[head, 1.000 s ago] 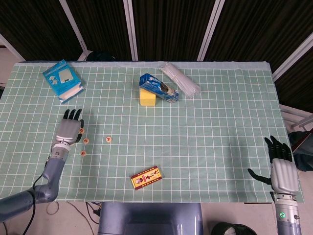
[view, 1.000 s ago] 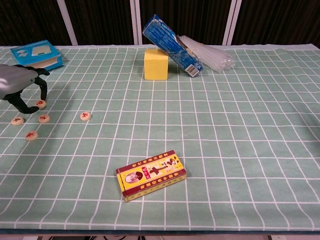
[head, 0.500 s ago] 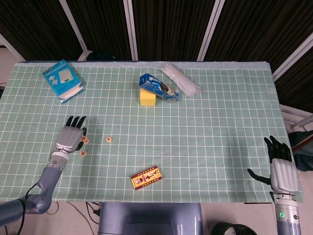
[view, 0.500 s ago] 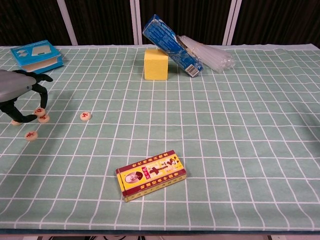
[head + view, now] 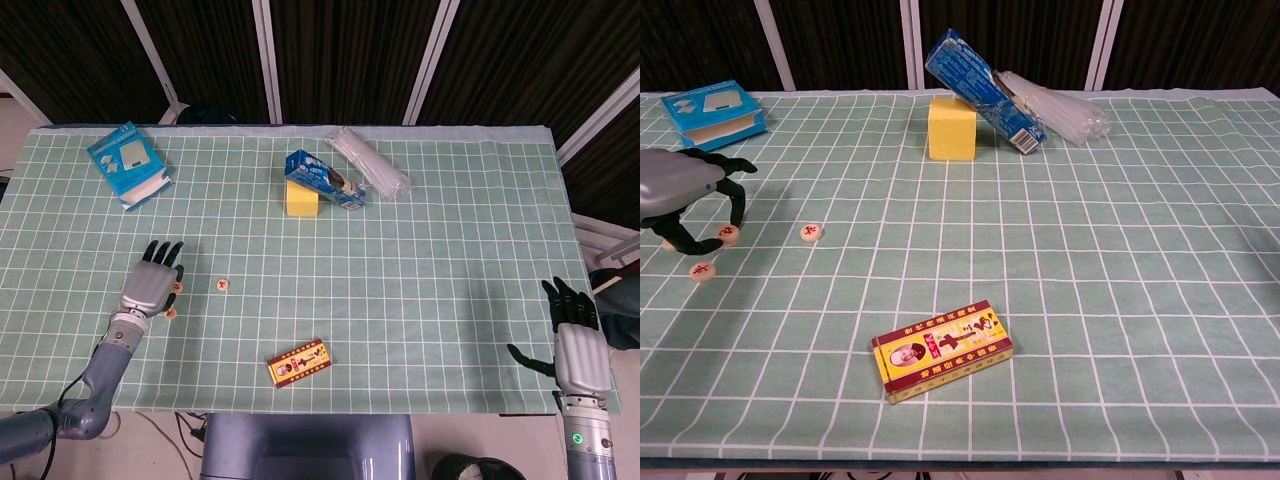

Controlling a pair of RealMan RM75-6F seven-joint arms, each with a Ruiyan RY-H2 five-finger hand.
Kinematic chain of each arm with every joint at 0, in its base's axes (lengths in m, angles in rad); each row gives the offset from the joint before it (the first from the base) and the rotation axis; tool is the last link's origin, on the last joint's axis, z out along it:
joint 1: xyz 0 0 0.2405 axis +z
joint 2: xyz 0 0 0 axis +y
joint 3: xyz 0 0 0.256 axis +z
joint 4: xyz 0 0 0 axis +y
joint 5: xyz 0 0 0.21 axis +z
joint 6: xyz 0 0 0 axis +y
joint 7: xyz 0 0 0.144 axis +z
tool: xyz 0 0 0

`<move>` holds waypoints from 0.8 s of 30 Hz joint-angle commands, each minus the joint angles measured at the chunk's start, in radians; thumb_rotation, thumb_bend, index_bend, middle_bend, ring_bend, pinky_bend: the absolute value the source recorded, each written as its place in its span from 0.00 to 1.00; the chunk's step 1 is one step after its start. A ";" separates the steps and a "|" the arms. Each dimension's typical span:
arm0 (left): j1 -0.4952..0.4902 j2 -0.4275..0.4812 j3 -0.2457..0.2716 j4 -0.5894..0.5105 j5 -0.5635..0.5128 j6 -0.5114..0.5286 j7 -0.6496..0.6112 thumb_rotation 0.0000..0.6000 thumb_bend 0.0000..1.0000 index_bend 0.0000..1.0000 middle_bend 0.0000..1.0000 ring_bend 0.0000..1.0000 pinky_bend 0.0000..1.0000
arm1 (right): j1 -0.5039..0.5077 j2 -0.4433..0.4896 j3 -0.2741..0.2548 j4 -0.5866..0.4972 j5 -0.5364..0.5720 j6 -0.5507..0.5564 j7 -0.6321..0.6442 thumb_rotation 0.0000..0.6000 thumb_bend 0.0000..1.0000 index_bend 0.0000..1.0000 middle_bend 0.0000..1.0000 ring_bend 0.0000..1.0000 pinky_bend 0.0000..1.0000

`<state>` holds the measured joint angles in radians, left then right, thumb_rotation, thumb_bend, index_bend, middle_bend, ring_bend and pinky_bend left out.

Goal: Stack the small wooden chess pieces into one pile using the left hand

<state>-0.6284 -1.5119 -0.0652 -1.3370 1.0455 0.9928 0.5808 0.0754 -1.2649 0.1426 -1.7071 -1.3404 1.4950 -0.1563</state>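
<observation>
Small round wooden chess pieces lie at the left of the green checked mat. My left hand (image 5: 150, 289) (image 5: 678, 185) arches over them, and its thumb and a fingertip pinch one chess piece (image 5: 728, 233), which sits on top of another. Loose pieces lie to the right (image 5: 811, 232) (image 5: 222, 285) and nearer me (image 5: 703, 271) (image 5: 171, 312). One more piece is mostly hidden behind the thumb. My right hand (image 5: 578, 345) hangs off the near right edge, fingers spread, holding nothing.
A red and yellow box (image 5: 943, 350) lies near the front centre. At the back stand a yellow block (image 5: 951, 128) with a blue carton (image 5: 983, 88) leaning on it, a clear plastic bundle (image 5: 1058, 112) and a blue box (image 5: 715, 110) at the far left.
My left hand carried the pinched piece toward me and to the right, and lowered it onto a neighbouring piece. The right hand has not moved.
</observation>
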 commanded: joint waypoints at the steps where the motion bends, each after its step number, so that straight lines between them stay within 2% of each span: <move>1: 0.000 -0.002 -0.001 0.003 -0.001 0.004 0.005 1.00 0.35 0.45 0.00 0.00 0.00 | 0.000 0.000 0.000 0.000 0.001 0.000 0.000 1.00 0.23 0.06 0.01 0.09 0.00; 24: -0.003 -0.003 -0.003 0.001 -0.014 0.004 0.041 1.00 0.35 0.43 0.00 0.00 0.00 | 0.000 -0.005 0.005 -0.001 0.010 0.004 -0.010 1.00 0.23 0.07 0.01 0.09 0.00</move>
<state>-0.6313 -1.5147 -0.0685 -1.3359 1.0314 0.9969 0.6213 0.0751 -1.2703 0.1471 -1.7078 -1.3306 1.4988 -0.1662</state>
